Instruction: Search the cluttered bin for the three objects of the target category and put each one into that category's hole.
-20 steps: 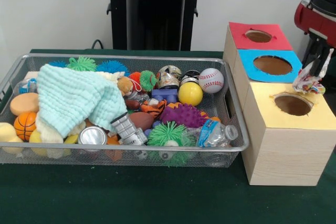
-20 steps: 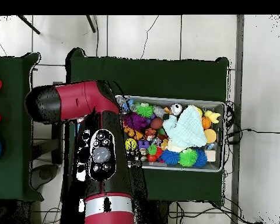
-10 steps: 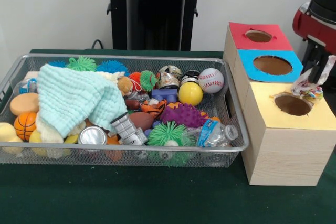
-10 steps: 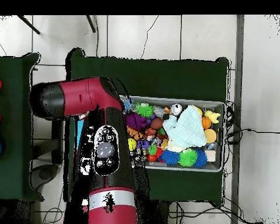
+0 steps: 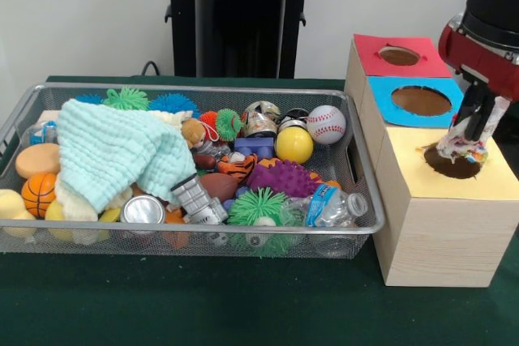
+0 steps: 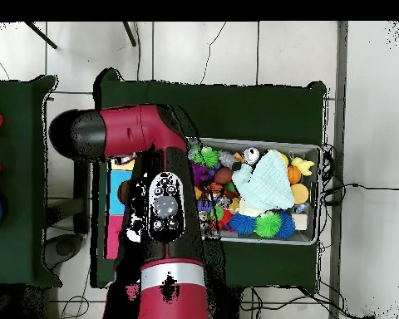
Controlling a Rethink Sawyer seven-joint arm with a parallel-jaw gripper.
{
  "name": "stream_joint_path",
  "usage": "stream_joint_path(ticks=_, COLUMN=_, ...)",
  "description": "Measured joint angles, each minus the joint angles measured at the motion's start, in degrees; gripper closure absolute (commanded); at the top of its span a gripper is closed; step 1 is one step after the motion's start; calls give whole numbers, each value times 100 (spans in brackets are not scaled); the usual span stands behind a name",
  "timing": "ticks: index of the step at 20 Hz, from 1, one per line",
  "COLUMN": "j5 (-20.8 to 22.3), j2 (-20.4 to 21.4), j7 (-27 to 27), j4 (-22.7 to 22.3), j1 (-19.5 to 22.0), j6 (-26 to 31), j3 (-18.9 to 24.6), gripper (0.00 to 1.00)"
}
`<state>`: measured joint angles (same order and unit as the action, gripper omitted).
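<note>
Claw (image 5: 473,129) hangs directly above the hole (image 5: 452,164) of the yellow box (image 5: 442,216), its fingers closed on a crumpled wrapper (image 5: 461,147) whose lower end already touches the opening, so release looks next.

Dark green surface (image 5: 203,305), cloth-covered. Two items rest directly on it: a wire mesh bin (image 5: 32,107) at left in the front view, filled with toys and a pale cloth, and just beside it a wooden box (image 5: 438,241) topped with red, blue and yellow panels, each with a round hole.
</note>
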<state>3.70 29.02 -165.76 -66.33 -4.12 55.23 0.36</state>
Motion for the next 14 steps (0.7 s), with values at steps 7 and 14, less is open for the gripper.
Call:
stream_joint_path(ticks=7, j5=-5, j2=-13, j7=0, j4=79, j1=82, j6=0, j3=0, gripper=100)
stream_joint_path(ticks=14, j5=-4, j2=-25, j7=0, j4=149, j1=153, j6=30, j3=0, gripper=0)
